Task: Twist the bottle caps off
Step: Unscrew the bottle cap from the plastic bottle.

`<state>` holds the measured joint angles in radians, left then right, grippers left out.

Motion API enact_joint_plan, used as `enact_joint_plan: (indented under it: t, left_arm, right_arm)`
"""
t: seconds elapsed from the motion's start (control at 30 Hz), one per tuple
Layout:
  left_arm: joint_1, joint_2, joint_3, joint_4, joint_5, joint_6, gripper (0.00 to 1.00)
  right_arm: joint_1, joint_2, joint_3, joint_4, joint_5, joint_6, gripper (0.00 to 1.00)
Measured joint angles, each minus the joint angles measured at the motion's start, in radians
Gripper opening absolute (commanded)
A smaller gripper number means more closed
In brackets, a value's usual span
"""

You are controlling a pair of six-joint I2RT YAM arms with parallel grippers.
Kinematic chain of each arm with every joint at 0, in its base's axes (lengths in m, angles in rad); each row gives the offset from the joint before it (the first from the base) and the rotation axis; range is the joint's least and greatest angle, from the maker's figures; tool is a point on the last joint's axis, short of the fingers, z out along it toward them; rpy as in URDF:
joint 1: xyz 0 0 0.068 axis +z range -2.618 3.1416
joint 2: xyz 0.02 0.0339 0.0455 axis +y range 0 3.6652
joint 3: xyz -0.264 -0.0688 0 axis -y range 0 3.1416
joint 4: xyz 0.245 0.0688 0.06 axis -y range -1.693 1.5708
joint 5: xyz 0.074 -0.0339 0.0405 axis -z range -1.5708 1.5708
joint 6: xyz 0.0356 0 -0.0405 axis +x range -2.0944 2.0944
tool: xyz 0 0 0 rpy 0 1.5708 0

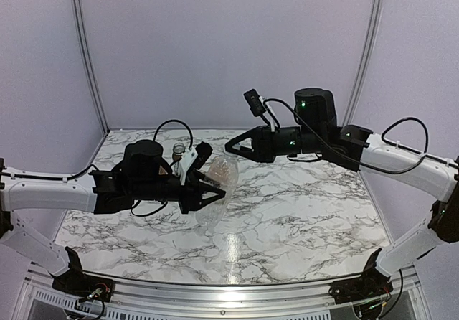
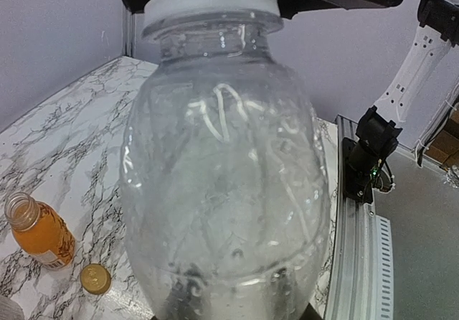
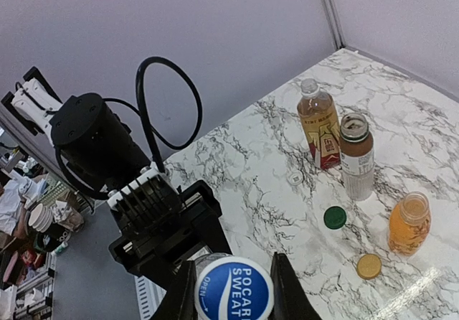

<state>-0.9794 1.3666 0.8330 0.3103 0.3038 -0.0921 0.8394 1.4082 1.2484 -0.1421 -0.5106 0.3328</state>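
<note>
Left gripper [image 1: 206, 189] is clamped on the body of the tall clear bottle [image 2: 222, 191]. The bottle is off the worktop [image 1: 308, 212], in the air over its middle, slightly left of centre. It is tilted, with the cap end pointing toward the right arm. Right gripper [image 1: 231, 146] is closed on the white-and-blue cap [image 3: 233, 291]. In the right wrist view its fingers [image 3: 181, 295] sit on either side of the cap, touching it. The cap is on the neck; left wrist view shows its white skirt seated at the shoulder of the bottle. The other three bottles stand upright near the far-left corner of the worktop, all open-necked. The tea bottle [image 3: 319, 123] with the red label is just beside the short white-label bottle [image 3: 356, 158]. The orange juice bottle [image 3: 409, 223] stands near them but apart. Three loose caps lie flat on the worktop: the white cap [image 3: 295, 179] near the base of the tea bottle, the dark green cap [image 3: 334, 217] near the white-label bottle, and the orange cap [image 3: 368, 265] just beside the juice bottle. From the top view most of that group is hidden behind the left arm.
</note>
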Motion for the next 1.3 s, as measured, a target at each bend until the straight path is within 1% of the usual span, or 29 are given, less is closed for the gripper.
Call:
enact_joint_plan:
  t: [0.1, 0.2, 0.37, 0.5, 0.63, 0.73, 0.83, 0.97, 1.17, 1.3]
  left_arm:
    - [0.000, -0.011, -0.003, 0.000, 0.022, 0.008, 0.32]
    - [0.000, -0.023, -0.008, -0.001, 0.081, 0.013, 0.32]
    - [0.002, -0.029, -0.013, -0.003, 0.250, 0.018, 0.32]
    - [0.002, -0.029, -0.013, -0.002, 0.387, 0.018, 0.32]
    - [0.002, -0.029, -0.012, -0.002, 0.478, 0.014, 0.32]
    - [0.002, -0.029, -0.012, -0.002, 0.502, 0.010, 0.32]
    - [0.002, -0.029, -0.012, -0.002, 0.508, 0.010, 0.32]
    - [0.002, -0.029, -0.011, 0.000, 0.505, 0.011, 0.32]
    - [0.004, -0.028, -0.011, 0.000, 0.463, 0.011, 0.32]
    - [0.006, -0.029, -0.011, 0.000, 0.424, 0.011, 0.32]
  right_arm:
    - [-0.011, 0.000, 0.000, 0.010, -0.064, -0.053, 0.13]
    - [-0.031, 0.000, -0.004, 0.020, -0.184, -0.140, 0.17]
    - [-0.046, -0.002, -0.013, 0.021, -0.399, -0.291, 0.20]
    - [-0.047, -0.002, -0.013, 0.004, -0.538, -0.397, 0.21]
    - [-0.047, 0.000, -0.013, -0.008, -0.618, -0.467, 0.22]
    - [-0.046, 0.002, -0.011, -0.018, -0.643, -0.496, 0.24]
    - [-0.046, 0.002, -0.011, -0.023, -0.651, -0.507, 0.31]
    - [-0.046, 0.002, -0.011, -0.035, -0.632, -0.511, 0.46]
    - [-0.046, 0.002, -0.011, -0.050, -0.573, -0.502, 0.70]
    - [-0.046, -0.006, -0.018, -0.049, -0.527, -0.479, 0.79]
